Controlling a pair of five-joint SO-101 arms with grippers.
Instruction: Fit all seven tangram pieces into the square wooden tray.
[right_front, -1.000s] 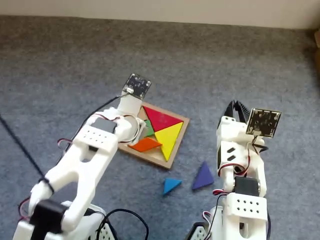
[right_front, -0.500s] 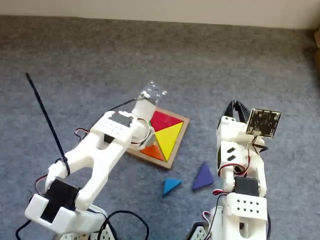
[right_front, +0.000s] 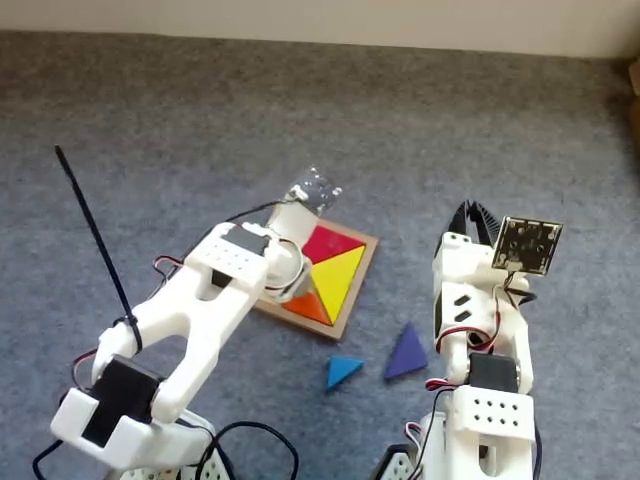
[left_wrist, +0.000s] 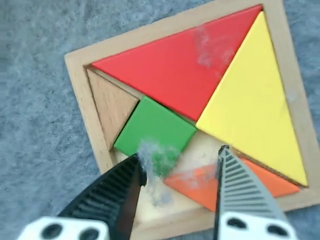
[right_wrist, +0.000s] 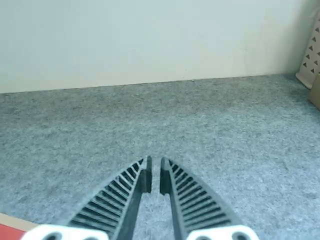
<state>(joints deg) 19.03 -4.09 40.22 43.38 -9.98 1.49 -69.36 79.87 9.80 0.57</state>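
Since a second ago the left arm (right_front: 215, 290) has swung over the tray (left_wrist: 80, 65), so from above we lose the green square (left_wrist: 155, 127) and half the orange piece (left_wrist: 200, 185). Left claw (left_wrist: 181, 159) gapes: square just ahead of its fingertips, orange between them. Right claw (right_wrist: 155, 175), tips nearly together, grips nothing; blue triangle (right_front: 342, 370) and indigo triangle (right_front: 407, 352) lie behind it, on carpet
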